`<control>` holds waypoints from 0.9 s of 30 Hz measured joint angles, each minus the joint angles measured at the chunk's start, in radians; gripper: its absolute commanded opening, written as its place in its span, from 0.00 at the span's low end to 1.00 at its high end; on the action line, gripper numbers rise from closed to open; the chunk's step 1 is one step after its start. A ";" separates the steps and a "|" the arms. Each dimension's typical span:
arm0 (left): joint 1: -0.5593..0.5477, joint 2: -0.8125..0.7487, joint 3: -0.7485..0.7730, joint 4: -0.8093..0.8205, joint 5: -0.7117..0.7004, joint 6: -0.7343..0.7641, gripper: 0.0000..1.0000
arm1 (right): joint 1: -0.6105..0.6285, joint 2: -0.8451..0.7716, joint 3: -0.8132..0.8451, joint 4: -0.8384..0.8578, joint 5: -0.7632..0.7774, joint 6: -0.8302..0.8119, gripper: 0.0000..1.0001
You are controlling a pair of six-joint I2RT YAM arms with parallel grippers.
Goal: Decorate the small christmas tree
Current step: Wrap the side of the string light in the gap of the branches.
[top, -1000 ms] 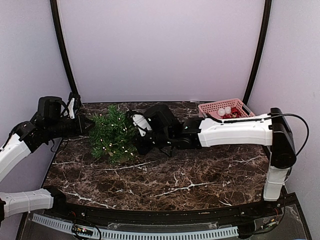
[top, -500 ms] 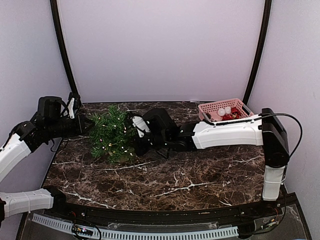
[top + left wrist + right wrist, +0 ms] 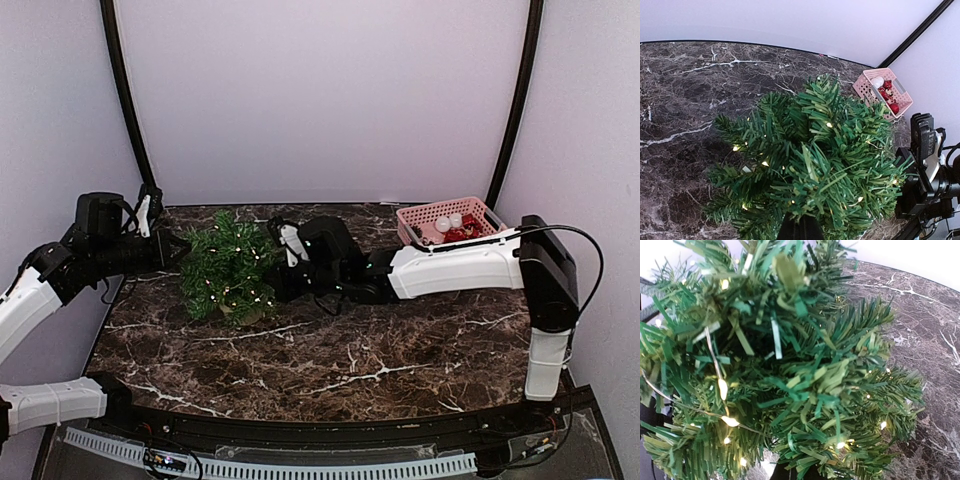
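The small christmas tree [image 3: 230, 268], bushy dark green with tiny lit white lights, stands at the back left of the marble table. It fills the left wrist view [image 3: 820, 150] and the right wrist view [image 3: 790, 355]. My left gripper [image 3: 183, 249] is at the tree's left side. Its dark fingers [image 3: 800, 227] are together, with branch tips over them. My right gripper [image 3: 272, 268] is pushed into the tree's right side. Its fingers [image 3: 792, 474] are close together and mostly buried in needles.
A pink plastic basket [image 3: 420, 212] holding red and white ornaments [image 3: 458, 228] sits at the back right corner, and it also shows in the left wrist view [image 3: 865, 82]. My right arm [image 3: 460, 265] stretches across the back of the table. Black frame posts stand at both back corners.
The right gripper has turned and drawn back a little to the right. The tree has shifted a little right and stands more upright. The left arm has stayed still.
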 measured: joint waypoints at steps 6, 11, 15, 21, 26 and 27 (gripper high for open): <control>0.000 0.000 -0.006 0.009 0.005 0.005 0.00 | 0.000 0.001 0.000 0.038 -0.030 0.027 0.00; 0.000 0.000 -0.017 0.019 0.013 0.005 0.00 | 0.000 0.021 0.000 0.089 -0.054 0.037 0.00; 0.002 0.000 -0.018 0.023 0.018 0.005 0.00 | 0.000 0.051 0.000 0.110 -0.073 0.049 0.00; 0.002 0.000 -0.018 0.028 0.019 0.006 0.00 | 0.000 0.064 -0.011 0.150 -0.081 0.060 0.00; 0.002 0.000 -0.019 0.029 0.019 0.008 0.00 | 0.000 0.064 -0.025 0.171 -0.080 0.060 0.08; 0.002 0.000 -0.019 0.029 0.019 0.008 0.00 | 0.000 0.064 -0.031 0.177 -0.080 0.057 0.11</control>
